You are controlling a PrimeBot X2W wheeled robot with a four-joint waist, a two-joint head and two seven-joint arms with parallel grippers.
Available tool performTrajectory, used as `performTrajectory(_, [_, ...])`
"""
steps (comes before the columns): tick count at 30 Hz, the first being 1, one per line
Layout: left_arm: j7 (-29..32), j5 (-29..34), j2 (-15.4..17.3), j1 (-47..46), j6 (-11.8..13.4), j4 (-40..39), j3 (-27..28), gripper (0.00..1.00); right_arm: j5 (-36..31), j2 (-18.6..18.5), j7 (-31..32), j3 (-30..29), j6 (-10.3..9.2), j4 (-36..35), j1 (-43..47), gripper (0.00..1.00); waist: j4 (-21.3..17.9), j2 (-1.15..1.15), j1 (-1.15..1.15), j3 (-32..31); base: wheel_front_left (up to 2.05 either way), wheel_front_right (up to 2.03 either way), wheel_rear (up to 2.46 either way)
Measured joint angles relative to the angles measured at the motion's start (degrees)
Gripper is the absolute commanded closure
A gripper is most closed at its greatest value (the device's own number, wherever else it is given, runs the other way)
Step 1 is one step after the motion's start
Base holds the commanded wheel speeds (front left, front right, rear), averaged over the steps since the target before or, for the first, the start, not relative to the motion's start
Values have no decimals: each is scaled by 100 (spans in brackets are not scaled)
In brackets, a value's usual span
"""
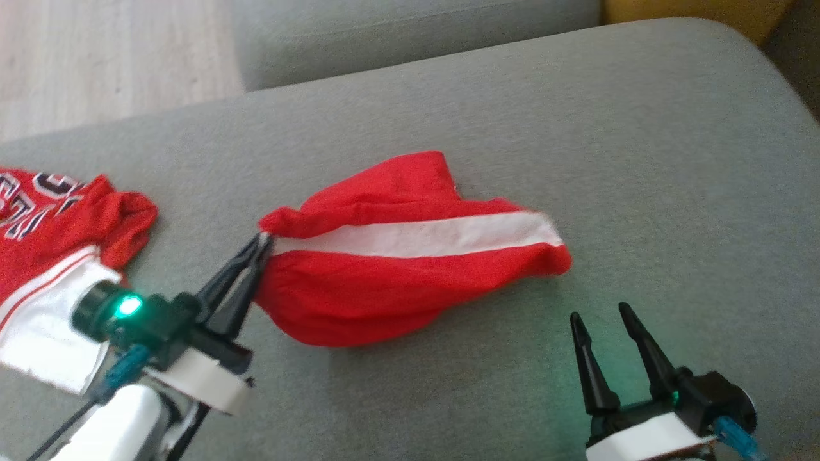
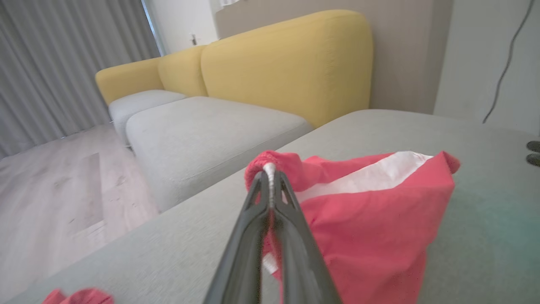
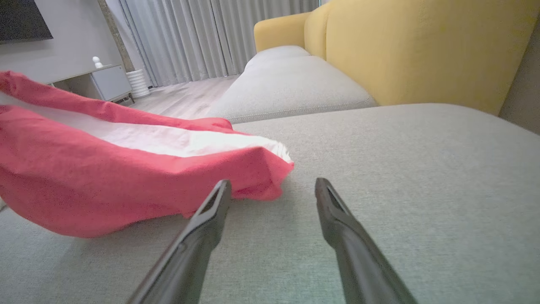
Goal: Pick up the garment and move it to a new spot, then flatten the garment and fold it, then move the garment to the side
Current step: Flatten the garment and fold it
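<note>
Head view: left gripper (image 1: 262,240) clamped on red garment (image 1: 410,282) at its left end, garment sitting mid cushion (image 1: 576,115). Other jersey (image 1: 51,256) at cushion's left edge, partly behind left arm (image 1: 122,416).
Left wrist view: yellow sofa (image 2: 287,63) beyond.
Right wrist view: right gripper (image 3: 272,183) wide, empty, near garment's end.

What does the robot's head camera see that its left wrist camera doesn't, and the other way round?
Head view: the body of the open right end effector and black lettering on a second red garment. Left wrist view: grey curtains and a cable on the wall. Both: the left end effector shut on a corner of the red garment with the white stripe, lying on the grey cushion.
</note>
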Motion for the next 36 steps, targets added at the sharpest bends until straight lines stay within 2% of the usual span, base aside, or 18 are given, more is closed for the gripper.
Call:
performTrajectory(5, [-247,-45,237,161,24,181,192,100,320,-1,0,164,0,192,-215,0,345,0,0,198,0,0,0])
performTrajectory(11, [-381,-31,343,128,-31,508,224,100,1401,-4,0,598,0,631,-796,0,684,0,0,456,0,0,0])
performTrajectory(21, [-576,53,338,-318,-130,1006,214,100,2794,-1035,0,1916,0,1824,-2184,0,1042,0,1,683,0,0,0])
performTrajectory(26, [-633,60,257,-483,-177,1127,129,100,3237,-1187,0,2570,0,2038,-2485,0,1154,0,1,713,0,0,0])
performTrajectory(32, [-684,60,200,-553,-185,1205,86,100,3424,-1259,0,2939,0,2153,-2627,0,1216,0,1,733,0,0,0])
performTrajectory(34, [-686,60,188,-553,-185,1210,69,100,3433,-1261,0,2989,0,2198,-2668,71,1229,0,1,742,0,0,0])
performTrajectory(35, [-686,60,181,-554,-186,1214,57,100,3456,-1262,0,3006,0,2220,-2694,100,1236,0,1,748,0,0,0])
performTrajectory(36, [-695,60,179,-555,-201,1221,44,100,3479,-1262,0,3021,0,2234,-2716,100,1242,0,1,753,0,0,0])
